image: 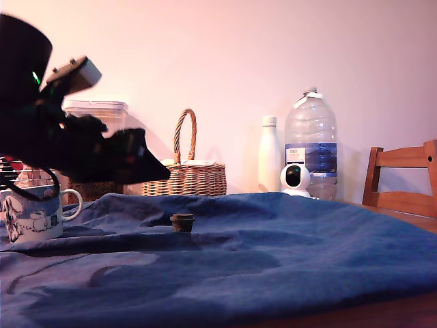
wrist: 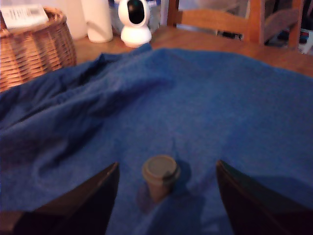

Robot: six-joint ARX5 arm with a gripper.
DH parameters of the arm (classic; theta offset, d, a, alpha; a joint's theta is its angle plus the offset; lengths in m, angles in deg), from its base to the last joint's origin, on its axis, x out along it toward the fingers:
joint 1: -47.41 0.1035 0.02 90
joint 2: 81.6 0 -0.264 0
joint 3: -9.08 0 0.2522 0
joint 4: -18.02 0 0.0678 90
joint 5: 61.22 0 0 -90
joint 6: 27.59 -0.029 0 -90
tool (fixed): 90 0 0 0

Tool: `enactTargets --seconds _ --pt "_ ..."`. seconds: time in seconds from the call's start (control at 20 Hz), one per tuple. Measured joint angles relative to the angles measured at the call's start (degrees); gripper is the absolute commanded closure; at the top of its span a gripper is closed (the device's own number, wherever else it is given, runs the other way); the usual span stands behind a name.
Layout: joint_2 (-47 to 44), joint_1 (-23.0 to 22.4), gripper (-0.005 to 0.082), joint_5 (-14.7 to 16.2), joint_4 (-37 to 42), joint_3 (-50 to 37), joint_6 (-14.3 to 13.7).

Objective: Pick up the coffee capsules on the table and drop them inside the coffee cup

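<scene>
Item: dark brown capsule point(wrist: 160, 176), upright on blue cloth point(wrist: 205, 112), mid-table, right of the mug point(image: 33, 216) in the exterior view. Gripper point(wrist: 166, 196) spread wide, empty, still short of it and higher up. Likely light, thin-walled, crushable; grasp the tapered body under the rim.

- A coffee capsule point(image: 182, 222) stands on the cloth point(image: 287, 260) spread over the worktop point(image: 410, 217), near the middle
- The coffee cup point(image: 33, 215) sits on the cloth at the exterior view's left, well apart from the capsule
- The pincer point(wrist: 166, 196) hangs above the cloth, between cup and capsule
- Behind the cloth stand a basket point(image: 186, 176), a bottle point(image: 270, 154), a small camera point(image: 295, 180) and a water jug point(image: 311, 140)
- A chair point(image: 403, 179) stands at the exterior view's right
</scene>
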Motion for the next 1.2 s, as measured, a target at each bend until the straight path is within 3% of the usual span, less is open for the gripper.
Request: enactTargets --seconds 0.35,1.2 --pt "-5.75 0.00 0.0193 0.00 4.09 0.07 0.07" --pt "-12.94 -0.02 0.0196 2.40 -5.35 10.58 0.11"
